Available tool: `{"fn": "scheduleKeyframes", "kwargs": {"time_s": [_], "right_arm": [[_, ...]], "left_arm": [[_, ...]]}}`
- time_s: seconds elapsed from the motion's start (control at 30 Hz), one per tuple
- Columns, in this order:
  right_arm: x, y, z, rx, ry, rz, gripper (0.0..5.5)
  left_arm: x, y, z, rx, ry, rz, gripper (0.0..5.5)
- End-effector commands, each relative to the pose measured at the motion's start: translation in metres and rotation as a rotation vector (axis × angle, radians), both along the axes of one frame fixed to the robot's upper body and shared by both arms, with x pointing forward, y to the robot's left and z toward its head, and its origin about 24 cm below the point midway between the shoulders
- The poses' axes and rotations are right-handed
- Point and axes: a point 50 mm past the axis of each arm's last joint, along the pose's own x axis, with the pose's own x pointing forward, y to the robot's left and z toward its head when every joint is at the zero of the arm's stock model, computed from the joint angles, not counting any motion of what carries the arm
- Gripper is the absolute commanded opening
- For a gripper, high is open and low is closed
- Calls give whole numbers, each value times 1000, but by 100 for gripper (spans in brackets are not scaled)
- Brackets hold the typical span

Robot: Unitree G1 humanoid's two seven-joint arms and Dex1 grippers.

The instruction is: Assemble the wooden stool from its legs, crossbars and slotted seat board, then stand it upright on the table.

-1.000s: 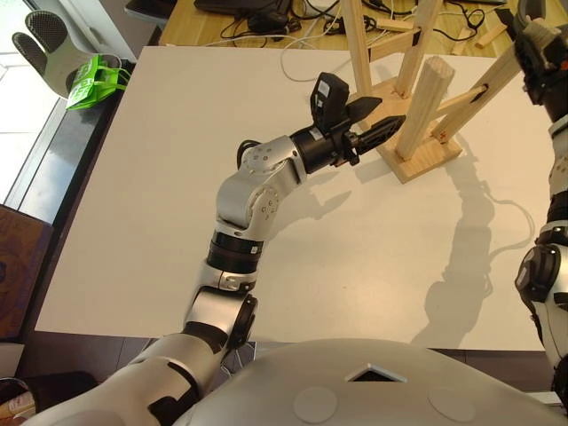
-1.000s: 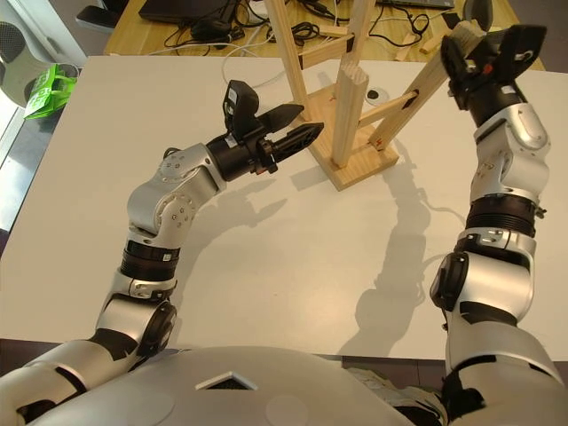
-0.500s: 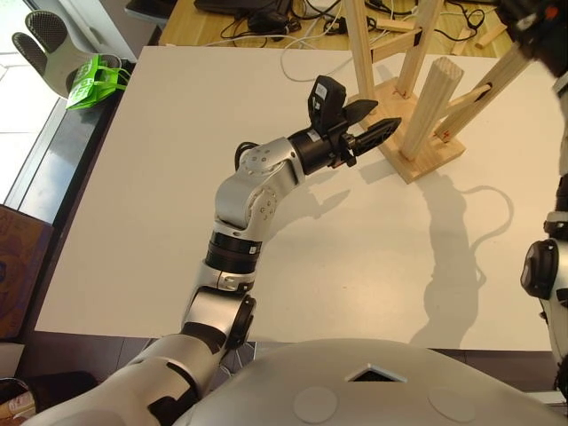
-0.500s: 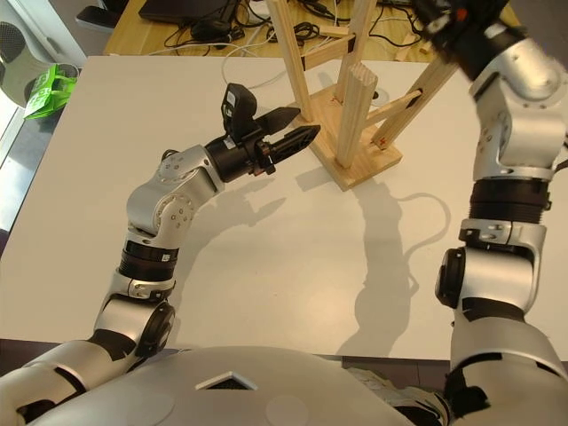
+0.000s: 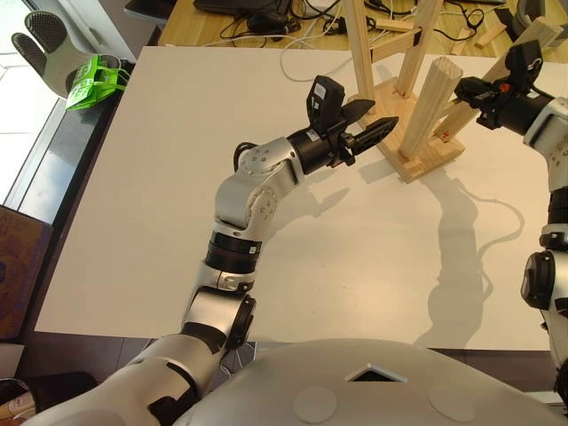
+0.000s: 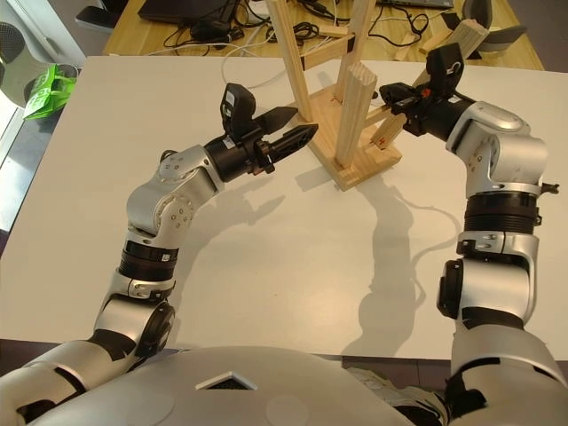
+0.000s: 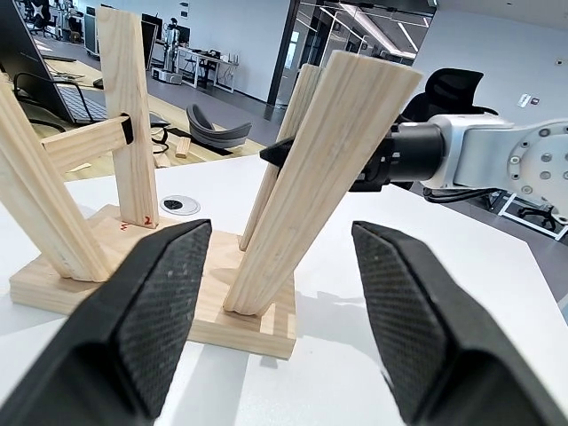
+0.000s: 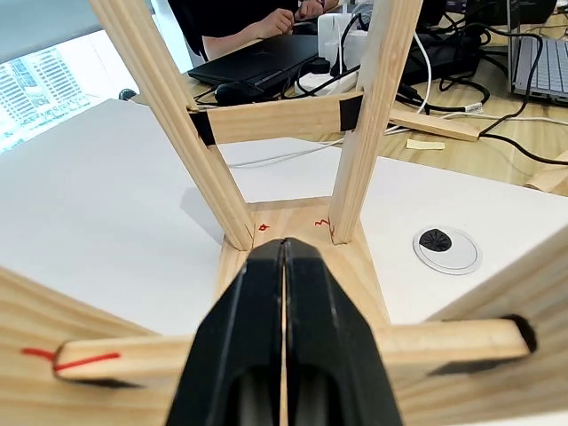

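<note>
Pointing at the stool, the left gripper [image 5: 380, 115] hangs well above the white table [image 5: 160, 195]. Its two black fingers are spread apart and nothing is between them. Right in front of its tips the stool sits upside down. The seat board [image 5: 428, 160] lies flat on the table and the legs [image 5: 429, 98] stick up. The nearest leg stands just past the spread fingers. On the far side of that leg, the right gripper [image 6: 387, 92] has its fingers pressed tight together, holding nothing. Its tips are right at a crossbar [image 6: 380, 113] that joins two legs.
</note>
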Motion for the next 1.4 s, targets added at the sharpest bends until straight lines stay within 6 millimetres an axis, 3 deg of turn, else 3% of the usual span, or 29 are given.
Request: {"fn": "scheduleKeyframes", "kwargs": {"time_s": [0.03, 0.1, 0.17, 0.23, 0.37, 0.43, 0.5, 0.6, 0.7, 0.83, 0.9, 1.0, 1.03, 1.13, 1.27, 1.33, 1.4], "right_arm": [[11, 1, 76, 124, -314, -63, 2], [12, 0, 89, 140, -363, -72, 2], [12, -1, 81, 103, -308, -52, 2], [9, -4, 48, 15, -150, -31, 2], [-11, -17, -36, -112, 311, -56, 2], [-17, -15, -52, -131, 382, -45, 2], [-14, -10, -49, -139, 332, -20, 2], [2, 0, -17, -106, 102, -16, 2], [20, 1, 42, -7, -203, -112, 2], [29, -24, 150, 70, -603, -339, 2], [27, -37, 191, 36, -693, -436, 2], [27, -52, 216, -39, -656, -570, 2], [29, -60, 208, -51, -580, -638, 2], [35, -80, 154, -93, -300, -761, 2], [37, -75, 66, -103, 53, -708, 2], [36, -68, 43, -124, 133, -654, 2], [35, -66, 42, -134, 135, -627, 2]], "left_arm": [[3, 3, -3, 14, 12, 19, 292], [3, 4, -3, 15, 13, 18, 292], [3, 4, -3, 15, 14, 17, 292], [1, 3, -2, 16, 13, 14, 292], [1, 2, -2, 19, 10, 9, 292], [1, 2, -2, 22, 9, 10, 292], [2, 2, -3, 25, 10, 11, 292], [3, 3, -5, 29, 15, 19, 292], [5, 2, -7, 26, 26, 32, 292], [8, 2, -9, 13, 37, 50, 292], [9, 2, -9, 9, 36, 52, 292], [9, 1, -9, 2, 33, 54, 292], [9, 0, -9, -1, 31, 54, 292], [9, -1, -8, -9, 23, 58, 292], [8, -1, -7, -7, 22, 55, 292], [8, -1, -8, -7, 23, 56, 292], [8, -1, -8, -5, 25, 57, 292]]}}
